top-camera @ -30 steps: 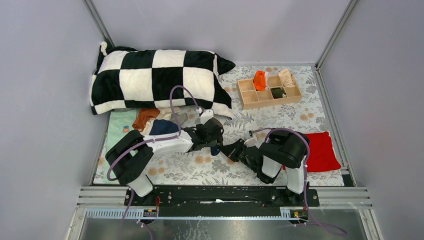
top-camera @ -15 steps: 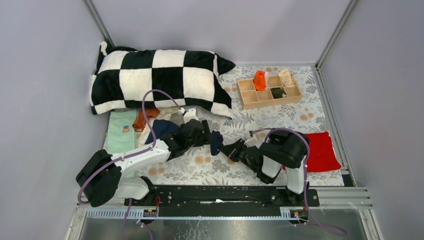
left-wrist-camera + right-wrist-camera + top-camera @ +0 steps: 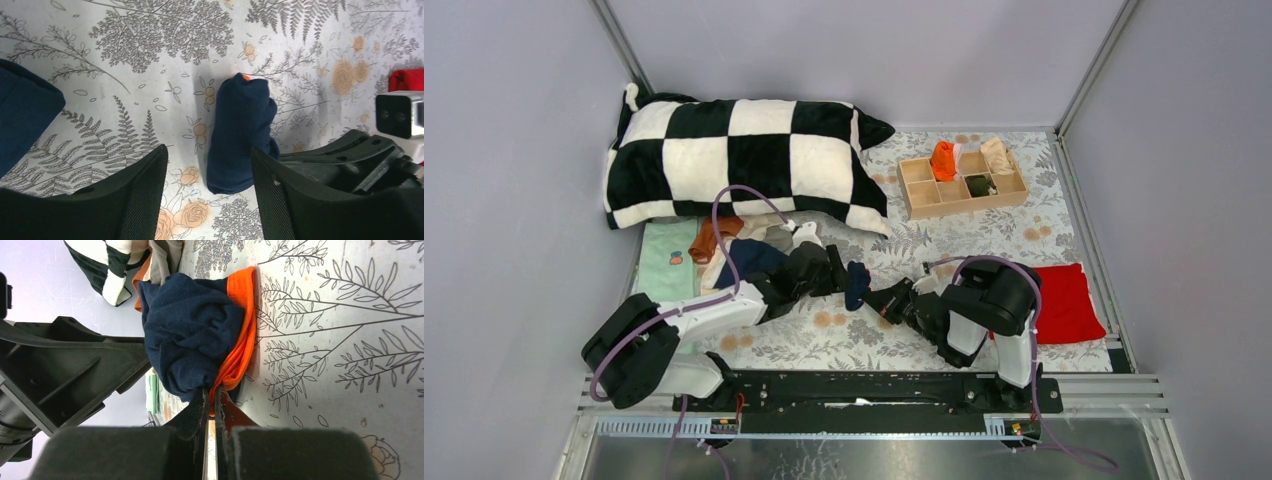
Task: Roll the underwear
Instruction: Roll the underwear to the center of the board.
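Note:
A rolled navy underwear with orange trim (image 3: pixel 856 285) lies on the floral mat. My left gripper (image 3: pixel 834 272) is open just to its left. In the left wrist view the roll (image 3: pixel 240 140) lies just ahead of the open gripper (image 3: pixel 207 192), near the right finger. My right gripper (image 3: pixel 881 298) is shut on the roll's near end. In the right wrist view its fingertips (image 3: pixel 210 400) pinch the navy cloth and orange trim (image 3: pixel 192 335). More underwear lies in a pile at the left: rust-brown (image 3: pixel 714 236), navy (image 3: pixel 746 258), grey (image 3: pixel 779 238).
A black-and-white checked pillow (image 3: pixel 734 160) lies at the back left. A wooden divided box (image 3: pixel 921 192) at the back right holds an orange (image 3: pixel 942 160) and a beige (image 3: pixel 997 154) roll. A red cloth (image 3: pixel 1064 300) lies right of the right arm. A mint cloth (image 3: pixel 662 265) lies at the left.
My left gripper has drawn up and slightly to the left from the navy roll, and its arm has swung leftward. The roll now shows uncovered. The right arm has not moved.

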Motion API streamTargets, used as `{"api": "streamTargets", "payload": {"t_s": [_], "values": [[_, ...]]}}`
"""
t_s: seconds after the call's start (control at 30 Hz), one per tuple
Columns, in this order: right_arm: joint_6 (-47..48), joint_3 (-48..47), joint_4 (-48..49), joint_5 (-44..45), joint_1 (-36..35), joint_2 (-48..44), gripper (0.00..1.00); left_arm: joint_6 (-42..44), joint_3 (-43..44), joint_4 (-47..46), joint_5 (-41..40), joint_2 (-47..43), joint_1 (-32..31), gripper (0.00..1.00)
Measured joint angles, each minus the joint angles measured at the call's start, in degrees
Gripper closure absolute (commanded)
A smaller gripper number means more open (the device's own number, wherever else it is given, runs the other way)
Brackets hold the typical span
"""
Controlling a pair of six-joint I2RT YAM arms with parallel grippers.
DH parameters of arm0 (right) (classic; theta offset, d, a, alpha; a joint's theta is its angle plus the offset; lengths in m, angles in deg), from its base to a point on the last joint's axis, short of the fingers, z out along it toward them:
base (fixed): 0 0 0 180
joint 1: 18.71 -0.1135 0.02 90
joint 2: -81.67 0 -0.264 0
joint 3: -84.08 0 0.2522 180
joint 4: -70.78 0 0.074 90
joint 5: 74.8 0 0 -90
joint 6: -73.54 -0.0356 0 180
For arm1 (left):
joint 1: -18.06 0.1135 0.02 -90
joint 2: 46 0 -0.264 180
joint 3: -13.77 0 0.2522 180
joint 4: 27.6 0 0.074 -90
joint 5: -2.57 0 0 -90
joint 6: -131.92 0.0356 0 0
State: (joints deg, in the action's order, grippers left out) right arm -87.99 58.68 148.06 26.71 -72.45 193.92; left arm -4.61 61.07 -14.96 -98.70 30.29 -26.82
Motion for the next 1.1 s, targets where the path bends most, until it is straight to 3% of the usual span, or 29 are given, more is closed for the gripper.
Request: {"api": "streamTargets", "payload": {"t_s": [0.3,0.5,1.1], "values": [[-1.03,-0.02,1.79,-0.04,0.00,1.40,1.00,0.17,0.00,-3.58,2.32,-0.70,0.00,0.47],[-1.11,0.00,1.86,-0.04,0.00,1.44,1.00,-0.09,0.02,-6.14,4.66,1.46,0.00,0.63],[-1.86,-0.09,2.21,0.04,0.28,2.19,1.00,0.20,3.69,-9.94,7.72,9.25,0.04,0.81]]}}
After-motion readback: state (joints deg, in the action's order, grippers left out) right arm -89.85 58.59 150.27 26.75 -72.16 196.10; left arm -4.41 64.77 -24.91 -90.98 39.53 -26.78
